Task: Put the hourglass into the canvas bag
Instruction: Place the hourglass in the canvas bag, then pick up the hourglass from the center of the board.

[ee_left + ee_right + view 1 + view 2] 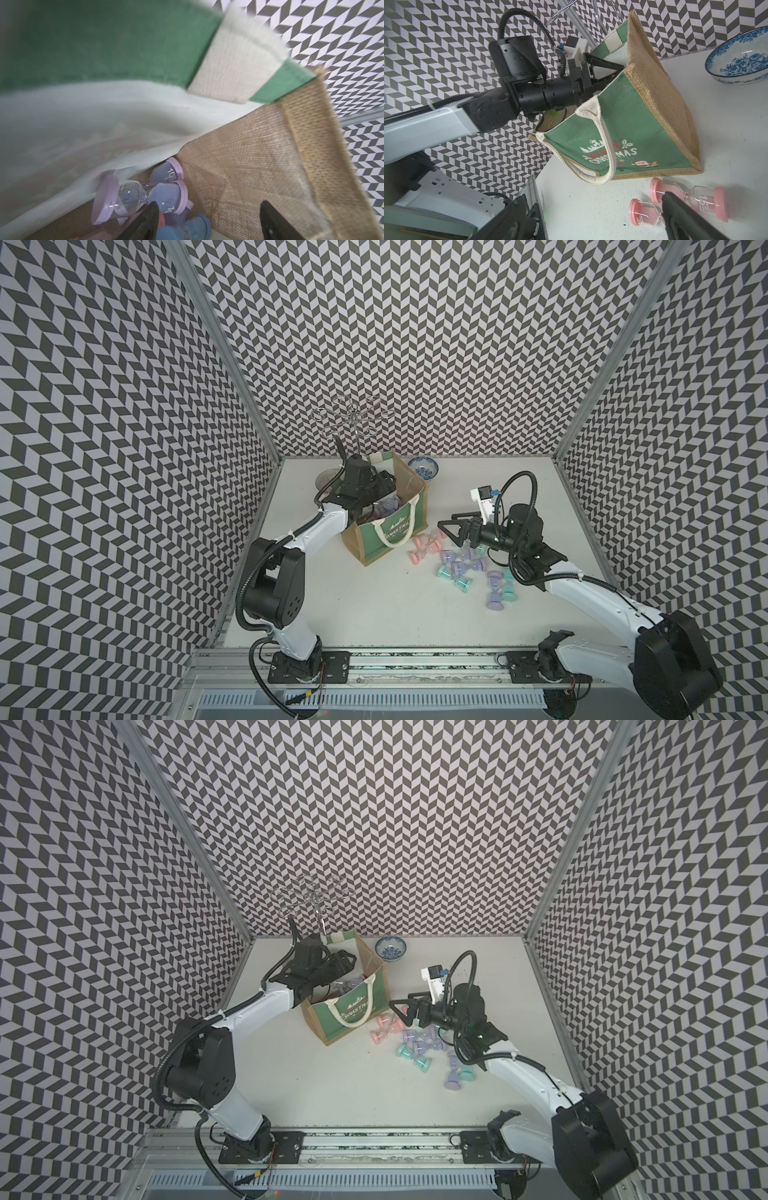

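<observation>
Left wrist — left tool (208, 204) spread inside canvas bag (259, 155), hourglass (133, 197) beside

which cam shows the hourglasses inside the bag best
Left wrist view: it looks inside the canvas bag at the purple hourglasses on its floor. Both top views catch a glimpse; the right wrist view shows only the bag's outside.

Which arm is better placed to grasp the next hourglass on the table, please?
Probably right: the right pincer, open, hovers over the pink hourglasses beside the canvas bag, while the left pincer is inside the bag.
</observation>
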Robot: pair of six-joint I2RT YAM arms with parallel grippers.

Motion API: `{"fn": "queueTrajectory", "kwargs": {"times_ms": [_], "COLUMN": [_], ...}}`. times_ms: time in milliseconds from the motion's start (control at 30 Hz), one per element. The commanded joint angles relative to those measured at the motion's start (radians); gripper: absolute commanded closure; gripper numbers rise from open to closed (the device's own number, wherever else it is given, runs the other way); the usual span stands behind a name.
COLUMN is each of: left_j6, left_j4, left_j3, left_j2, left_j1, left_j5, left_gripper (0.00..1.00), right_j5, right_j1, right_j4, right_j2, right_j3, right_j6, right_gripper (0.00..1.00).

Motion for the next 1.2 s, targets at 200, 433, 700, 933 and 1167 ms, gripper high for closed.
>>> {"fn": "queueTrajectory", "kwargs": {"times_ms": [200, 433, 700, 933, 1167], "left_j6": [0.092, 0.219, 0.329, 0.422, 0.476], "left_j4": [0.008, -0.036, -0.081, -0.085, -0.042], "left_j3": [-0.014, -0.023, -0.106, -0.196, -0.34], "left_j2": [-0.181, -0.3, -0.453, -0.528, -0.57], "left_j1": [-0.032, -0.131, -0.275, -0.443, -0.528], "left_j5": [-0.058, -0.116, -0.211, -0.273, -0.233], "left_gripper": [0.22, 0.19, 0.13, 0.14, 0.17], "right_j5": [0.076, 0.121, 0.177, 0.17, 0.135], "right_j1": [-0.01, -0.013, -0.014, -0.013, -0.013], "right_j4": [-0.02, -0.076, -0.141, -0.123, -0.132], "right_j2": [-0.079, -0.155, -0.247, -0.284, -0.274], "right_j3": [0.013, -0.024, -0.099, -0.193, -0.249], "right_j6": [-0.001, 0.015, 0.027, 0.041, 0.036], "right_gripper": [0.01, 0.01, 0.01, 0.01, 0.01]}}
